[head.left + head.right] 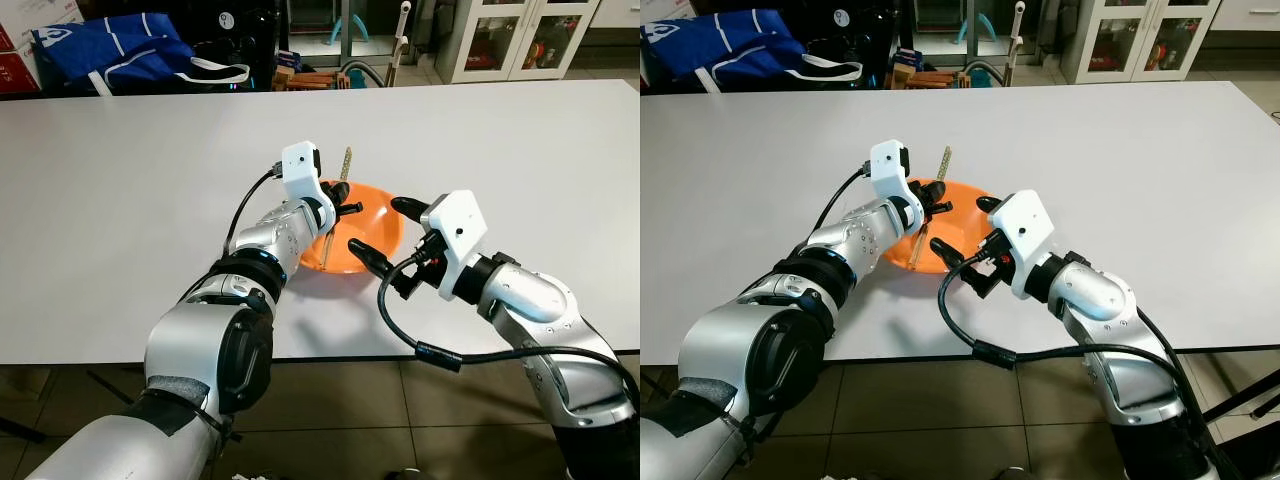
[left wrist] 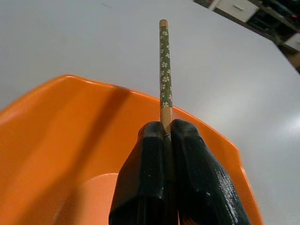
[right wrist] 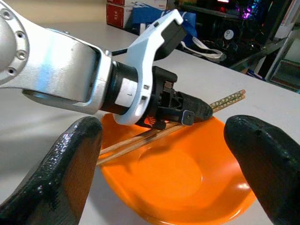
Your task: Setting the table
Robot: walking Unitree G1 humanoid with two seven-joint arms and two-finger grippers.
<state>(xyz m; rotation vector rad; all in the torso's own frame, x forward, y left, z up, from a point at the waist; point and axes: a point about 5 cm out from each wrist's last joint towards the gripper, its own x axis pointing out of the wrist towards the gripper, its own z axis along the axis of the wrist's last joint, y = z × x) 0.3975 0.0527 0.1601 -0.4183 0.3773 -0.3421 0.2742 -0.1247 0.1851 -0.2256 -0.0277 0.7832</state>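
An orange bowl (image 1: 332, 262) sits on the white table (image 1: 120, 200), a little in from its near edge. My left gripper (image 1: 345, 208) hovers over the bowl's left side, shut on a pair of wooden chopsticks (image 1: 346, 160) with green flowered tops. The chopsticks slant across the bowl, their plain ends down by the near rim and the tops pointing away. In the left wrist view the black fingers (image 2: 145, 178) pinch the chopsticks (image 2: 164, 65) above the bowl (image 2: 70, 131). My right gripper (image 1: 375, 224) is open at the bowl's right side, its fingers spread apart, holding nothing.
A blue bag (image 1: 110, 50) and dark clutter lie beyond the table's far edge on the left. White glass-door cabinets (image 1: 520, 35) stand at the back right. The table top stretches wide to both sides of the bowl, and its near edge runs just below my arms.
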